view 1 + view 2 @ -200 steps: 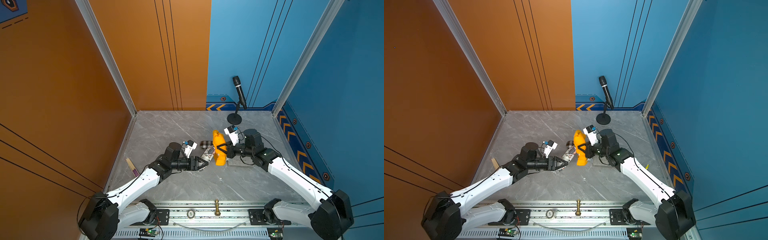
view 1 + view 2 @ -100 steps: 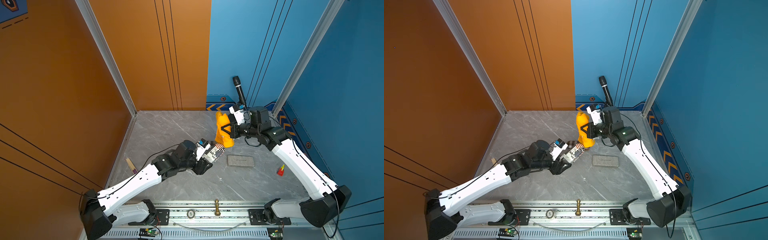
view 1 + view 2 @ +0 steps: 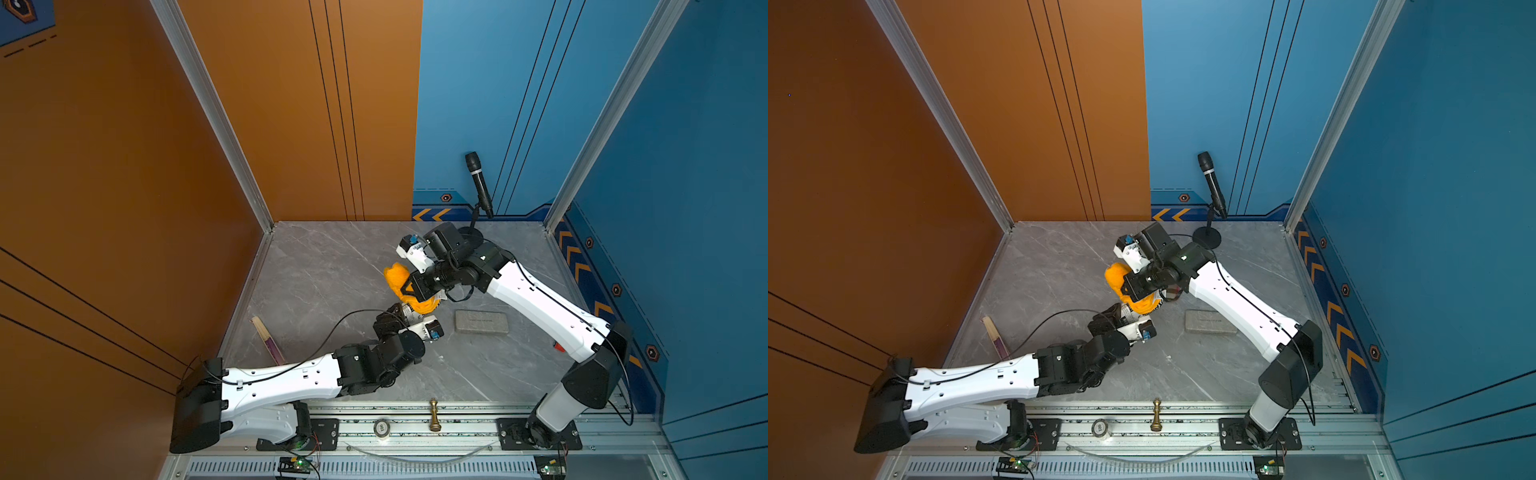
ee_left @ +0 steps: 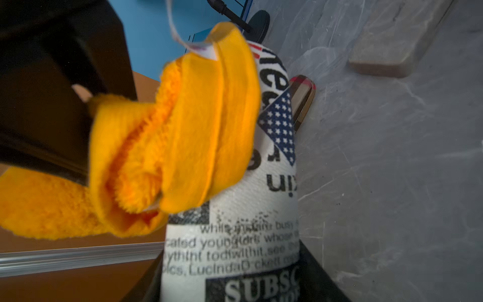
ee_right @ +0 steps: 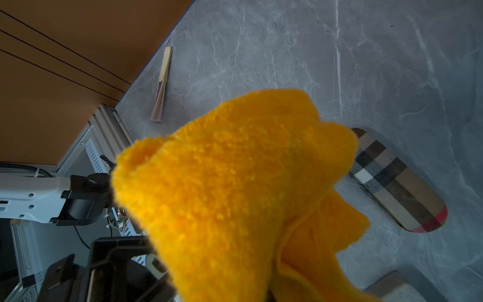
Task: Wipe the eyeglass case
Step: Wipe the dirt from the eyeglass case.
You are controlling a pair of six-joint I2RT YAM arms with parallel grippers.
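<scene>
Moved my right hand (image 3: 417, 286) over from by microphone (image 3: 478, 183); it is clamped tight on orange cloth (image 3: 394, 277), cloth pressed against newsprint eyeglass case (image 4: 235, 235). My left hand (image 3: 400, 312) closed round case's near end, holding it above counter (image 3: 332, 266). Lying on counter nearby: plaid case (image 5: 397, 180), grey block (image 3: 481, 322); wooden stick (image 3: 266, 338) at counter edge.

Grey marble tabletop (image 3: 332, 257) w/ grey block (image 3: 481, 322), plaid case (image 5: 397, 180), folded fan (image 3: 268, 340) by orange wall, mic stand (image 3: 1207, 239) at back.
</scene>
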